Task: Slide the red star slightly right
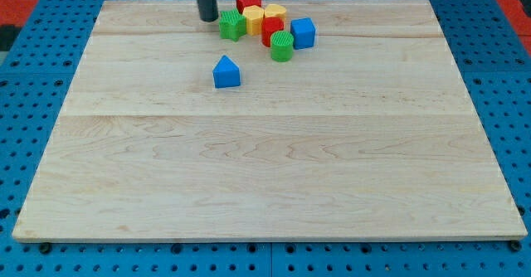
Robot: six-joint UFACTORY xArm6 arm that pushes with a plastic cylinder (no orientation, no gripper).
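Note:
The red star (248, 0) sits at the view's top edge of the wooden board (265, 161), at the back of a tight cluster. My tip (207, 18) stands at the cluster's left, about fifty pixels left of and a little below the red star, close to a green star (231, 25). The cluster also holds a yellow block (254, 19), a second yellow block (275, 12), a red block (271, 28), a green ribbed block (282, 46) and a blue cube (303, 32).
A blue block with a pointed top (226, 72) stands alone below the cluster, toward the view's left. A blue pegboard surface (33, 103) surrounds the board.

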